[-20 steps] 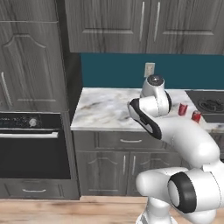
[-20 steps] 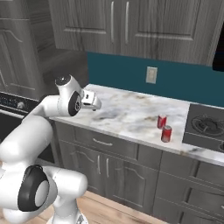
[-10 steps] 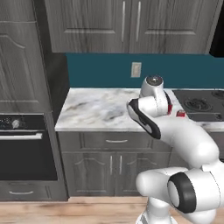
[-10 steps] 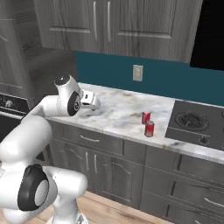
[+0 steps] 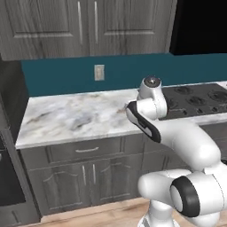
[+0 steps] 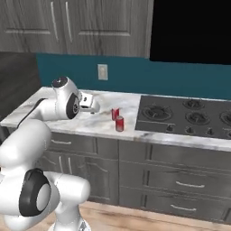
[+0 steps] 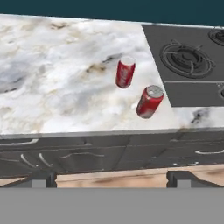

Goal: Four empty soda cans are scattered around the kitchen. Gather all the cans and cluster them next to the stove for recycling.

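- The gripper (image 7: 109, 177) is held with its two dark finger tips (image 7: 40, 178) set wide apart and nothing between them; in the right base view the hand (image 6: 88, 103) is seen above the marble counter (image 6: 58, 126), left of the cans.
- Two red soda cans are seen upright on the marble counter, just left of the stove (image 7: 192, 65); the nearer can (image 7: 149, 101) stands close to the counter's front edge; the farther can (image 7: 125, 72) stands a little behind it and to its left; the two are near each other but not touching.
- In the hand view both cans lie well ahead of the finger tips, beyond the counter's front edge; the nearer can is placed slightly right of the gripper's midline, the farther can close to the midline; no contact with either is shown.
- In the right base view the same pair (image 6: 119, 123) (image 6: 115, 113) is found between the hand and the stove's left edge (image 6: 142, 122); the hand is apart from both.
- Grey cabinet drawers (image 7: 65, 148) are seen below the counter.
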### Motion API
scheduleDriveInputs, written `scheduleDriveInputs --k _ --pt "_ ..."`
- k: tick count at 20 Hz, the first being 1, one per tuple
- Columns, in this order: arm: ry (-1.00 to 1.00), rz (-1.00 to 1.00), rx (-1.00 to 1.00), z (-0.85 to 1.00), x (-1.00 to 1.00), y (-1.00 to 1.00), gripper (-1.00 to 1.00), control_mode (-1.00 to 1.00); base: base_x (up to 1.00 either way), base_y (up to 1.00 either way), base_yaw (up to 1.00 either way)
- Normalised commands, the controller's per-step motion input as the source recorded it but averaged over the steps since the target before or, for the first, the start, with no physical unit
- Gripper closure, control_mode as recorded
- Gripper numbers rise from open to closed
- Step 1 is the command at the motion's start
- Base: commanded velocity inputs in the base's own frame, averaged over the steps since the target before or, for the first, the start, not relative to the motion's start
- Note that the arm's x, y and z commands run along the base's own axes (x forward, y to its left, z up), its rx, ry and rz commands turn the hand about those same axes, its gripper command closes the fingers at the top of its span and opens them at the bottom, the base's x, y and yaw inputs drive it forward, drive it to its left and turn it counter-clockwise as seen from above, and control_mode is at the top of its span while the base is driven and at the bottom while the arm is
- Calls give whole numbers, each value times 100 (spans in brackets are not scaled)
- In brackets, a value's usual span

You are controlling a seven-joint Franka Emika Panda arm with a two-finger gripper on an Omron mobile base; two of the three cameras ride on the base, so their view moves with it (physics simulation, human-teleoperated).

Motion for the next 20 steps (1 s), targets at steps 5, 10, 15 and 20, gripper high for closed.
scheduleDriveInputs --k 5,10,15,20 --pt "0 0 0 0 0 0 -100 100 0 -25 -43" --pt "0 0 0 0 0 0 -100 100 0 -18 -45" --pt "0 0 0 0 0 0 -100 100 0 -13 -45" --pt "0 0 0 0 0 0 -100 100 0 -16 -45"
